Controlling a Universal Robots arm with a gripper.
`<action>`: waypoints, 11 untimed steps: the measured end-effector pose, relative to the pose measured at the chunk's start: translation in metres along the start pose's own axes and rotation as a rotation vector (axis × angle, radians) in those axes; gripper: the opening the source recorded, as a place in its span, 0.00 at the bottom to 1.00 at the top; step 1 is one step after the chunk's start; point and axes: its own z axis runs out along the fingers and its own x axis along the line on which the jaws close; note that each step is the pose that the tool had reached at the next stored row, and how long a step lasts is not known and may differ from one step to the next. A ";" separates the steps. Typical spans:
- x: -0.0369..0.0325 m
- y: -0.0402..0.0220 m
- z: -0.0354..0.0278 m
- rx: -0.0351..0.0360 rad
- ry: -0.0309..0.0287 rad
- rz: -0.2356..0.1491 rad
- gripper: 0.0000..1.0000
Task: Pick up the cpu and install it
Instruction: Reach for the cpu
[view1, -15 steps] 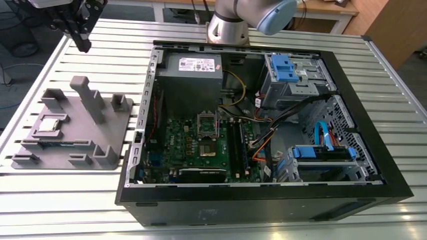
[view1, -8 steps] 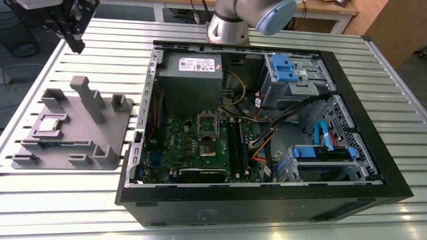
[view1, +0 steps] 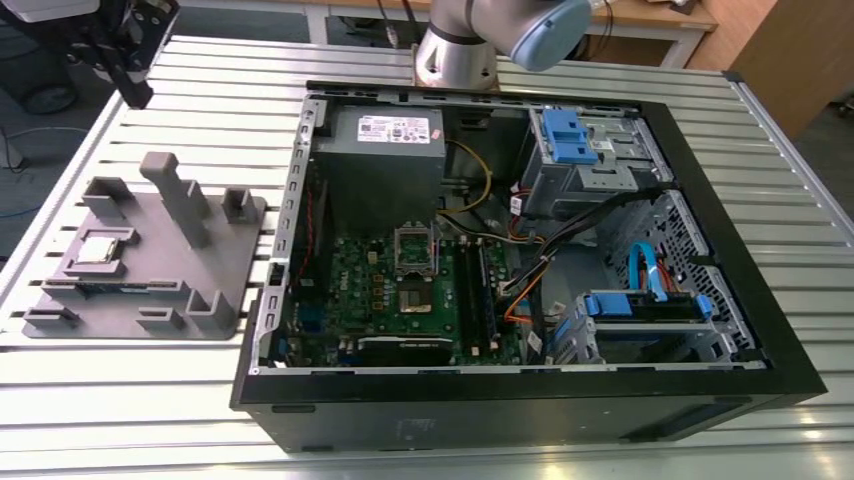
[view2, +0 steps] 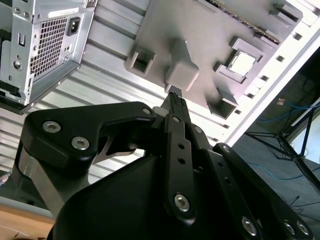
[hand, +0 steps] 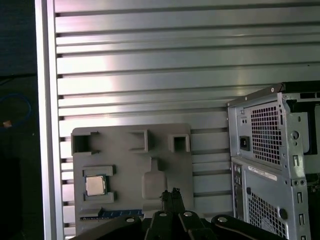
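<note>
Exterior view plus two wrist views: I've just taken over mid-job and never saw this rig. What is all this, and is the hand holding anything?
The exterior view looks from off the arm at a slatted metal table. The robot arm stands at its far side. On the table lie an open computer case, green motherboard inside, and a grey holder plate beside it. The cpu, a small silvery square, sits in a recess on that plate. Both wrist views ride on the arm and look past the hand at the plate. The hand hangs shut above the plate, holding nothing.
</note>
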 end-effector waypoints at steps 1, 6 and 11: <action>0.0019 -0.0002 0.0005 0.0000 0.0000 0.000 0.11; 0.0121 -0.0011 0.0033 0.0000 0.0000 0.000 0.11; 0.0234 -0.0020 0.0063 0.0000 0.0000 0.000 0.11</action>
